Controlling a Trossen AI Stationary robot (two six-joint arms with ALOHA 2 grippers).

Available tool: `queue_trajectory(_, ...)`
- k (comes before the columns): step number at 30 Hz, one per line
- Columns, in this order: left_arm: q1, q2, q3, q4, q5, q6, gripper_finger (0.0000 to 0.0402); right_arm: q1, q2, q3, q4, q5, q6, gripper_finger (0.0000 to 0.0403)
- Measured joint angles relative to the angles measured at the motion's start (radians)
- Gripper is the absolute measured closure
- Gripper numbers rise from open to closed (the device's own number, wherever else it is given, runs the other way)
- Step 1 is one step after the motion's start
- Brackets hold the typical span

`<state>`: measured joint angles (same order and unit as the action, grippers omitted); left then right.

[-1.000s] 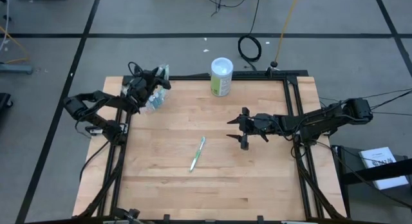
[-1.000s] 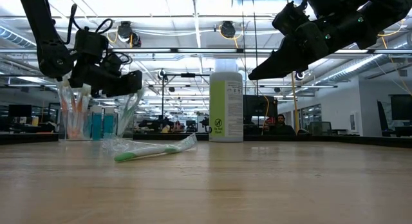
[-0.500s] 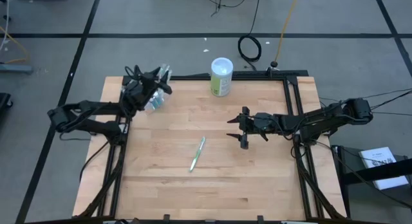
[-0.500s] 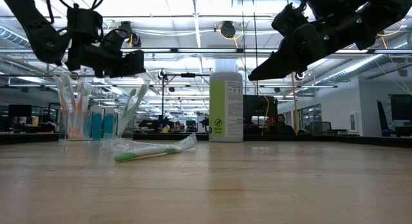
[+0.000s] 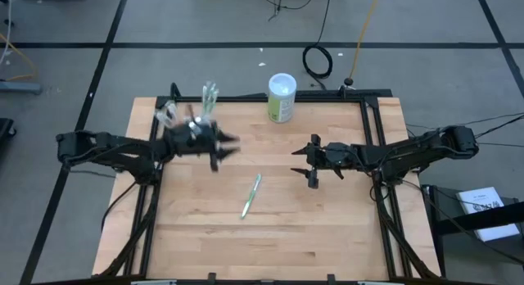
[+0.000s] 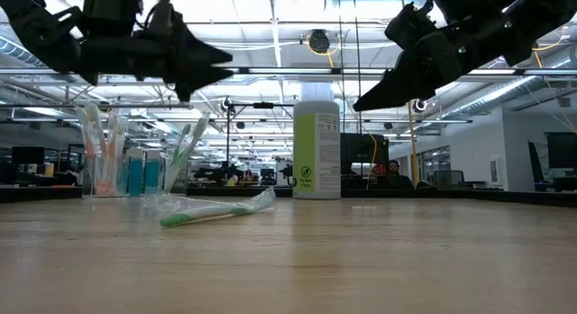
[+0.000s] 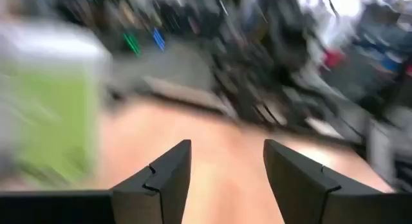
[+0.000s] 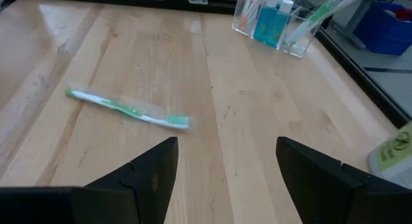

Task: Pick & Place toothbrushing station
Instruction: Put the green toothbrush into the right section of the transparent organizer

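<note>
Left claw (image 5: 223,148) hangs wide and empty between the cup (image 6: 126,161) and the loose toothbrush (image 5: 250,196) on the surface (image 5: 327,219) — seemingly heading for that brush — while the right claw (image 5: 301,162) waits open, so the next move needs a drop onto it

Pale wooden plank table top (image 8: 257,134): smooth, faint satin sheen, visible grain. Small clear plastic cup (image 8: 278,26) is glossy and see-through; the green-and-white toothbrush (image 8: 126,112) lying flat sits in a crinkled transparent film wrapper. Green-and-white cylindrical canister (image 6: 316,144) looks like smooth plastic with a matt printed label.
</note>
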<state>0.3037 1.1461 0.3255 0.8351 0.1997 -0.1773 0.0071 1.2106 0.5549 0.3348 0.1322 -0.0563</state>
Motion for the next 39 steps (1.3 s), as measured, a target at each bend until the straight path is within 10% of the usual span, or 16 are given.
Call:
queue_trajectory(5,-0.261,0.070,0.051,-0.103,-0.089,-0.066,0.0220,0.000,-0.063,0.000,-0.048,0.004,0.015,0.0149)
queue_trajectory(13,-0.490,0.269,0.438,-0.754,-0.496,-0.179,0.0240,0.000,-0.159,0.000,-0.084,0.005,0.018,0.0149)
queue_trajectory(25,-0.468,0.610,0.757,-1.064,-0.466,-0.564,0.0170,0.001,-0.186,0.000,-0.131,0.003,0.021,0.0149)
queue_trajectory(39,-0.396,0.764,0.793,-1.197,-0.459,-0.787,0.0137,0.001,-0.186,0.000,-0.101,0.002,0.021,0.0149)
